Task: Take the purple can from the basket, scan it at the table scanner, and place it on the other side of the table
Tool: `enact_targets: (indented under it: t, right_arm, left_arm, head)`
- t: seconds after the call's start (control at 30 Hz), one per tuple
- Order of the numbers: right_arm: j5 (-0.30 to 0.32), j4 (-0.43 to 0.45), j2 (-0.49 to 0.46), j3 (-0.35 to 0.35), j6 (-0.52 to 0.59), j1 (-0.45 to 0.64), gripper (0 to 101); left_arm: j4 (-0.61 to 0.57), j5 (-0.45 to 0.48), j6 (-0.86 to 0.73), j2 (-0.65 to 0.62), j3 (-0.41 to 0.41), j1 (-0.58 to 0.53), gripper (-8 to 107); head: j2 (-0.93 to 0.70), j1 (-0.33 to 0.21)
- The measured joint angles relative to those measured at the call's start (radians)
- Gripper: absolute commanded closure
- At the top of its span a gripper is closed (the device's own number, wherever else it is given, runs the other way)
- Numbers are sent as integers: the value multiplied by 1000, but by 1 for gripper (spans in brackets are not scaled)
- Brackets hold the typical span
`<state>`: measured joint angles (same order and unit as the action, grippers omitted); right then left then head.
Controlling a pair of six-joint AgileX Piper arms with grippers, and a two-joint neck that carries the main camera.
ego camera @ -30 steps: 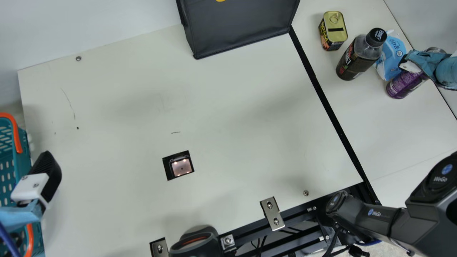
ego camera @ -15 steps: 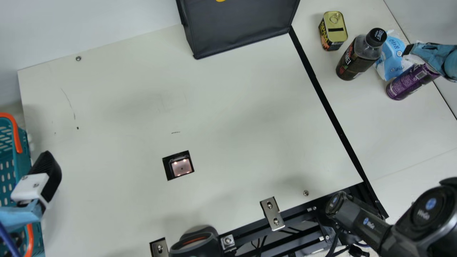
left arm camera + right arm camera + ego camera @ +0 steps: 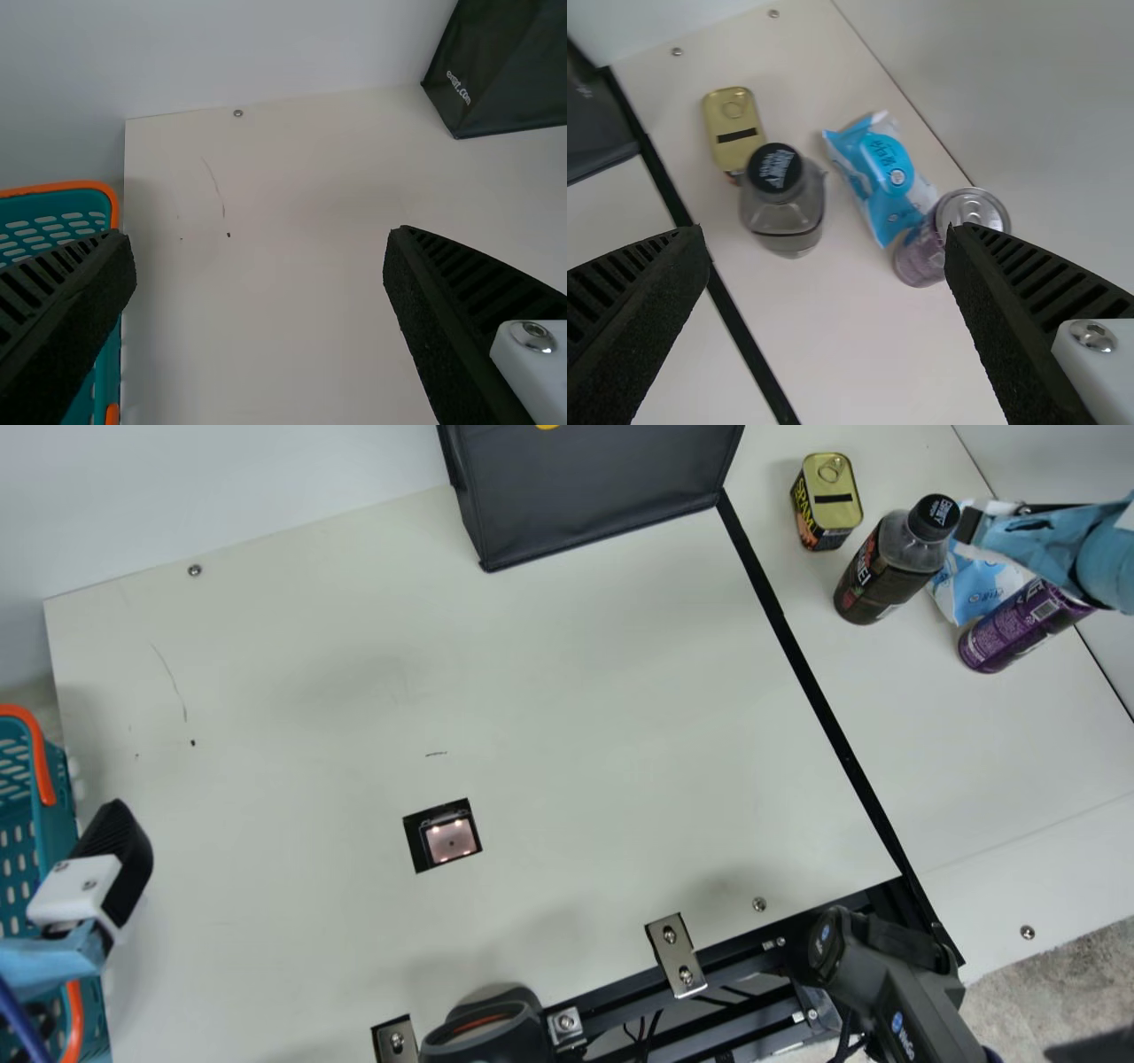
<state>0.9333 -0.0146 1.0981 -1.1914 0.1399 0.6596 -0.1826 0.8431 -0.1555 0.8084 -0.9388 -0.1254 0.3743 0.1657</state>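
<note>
Can (image 3: 1014,627) of purple metal beside crinkled packet (image 3: 967,592), left gripper (image 3: 78,890) and right gripper (image 3: 1032,540) empty, ribbed fingers wide apart

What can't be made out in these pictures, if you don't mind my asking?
- Purple can's lid: hidden behind the blue-covered right arm, main view.
- Full contents of the teal basket: cut off by the left edge, main view.
- Black bag's top: cut off by the upper edge, main view.
- Dark device's lower part: cut off by the bottom edge, main view.
</note>
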Motion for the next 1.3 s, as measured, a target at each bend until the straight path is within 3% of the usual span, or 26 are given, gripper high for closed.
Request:
enact_targets:
  t: [0.23,0.5,1.03,1.3]
  right_arm:
    - [54,40,-65,-11,-52,-180,6]
    - [56,43,-71,-11,-55,-204,6]
    - [197,33,-247,-21,-108,-481,6]
    - [260,31,-331,-25,-131,-624,6]
  left_arm:
    - [0,0,0,0,0,0,9]
    - [7,7,7,-2,-6,6,9]
    - [128,282,124,-42,-208,78,9]
    - [157,368,156,-52,-265,97,9]
  head:
    - [0,0]
    - [0,0]
    - [-341,0]
    - [-344,0]
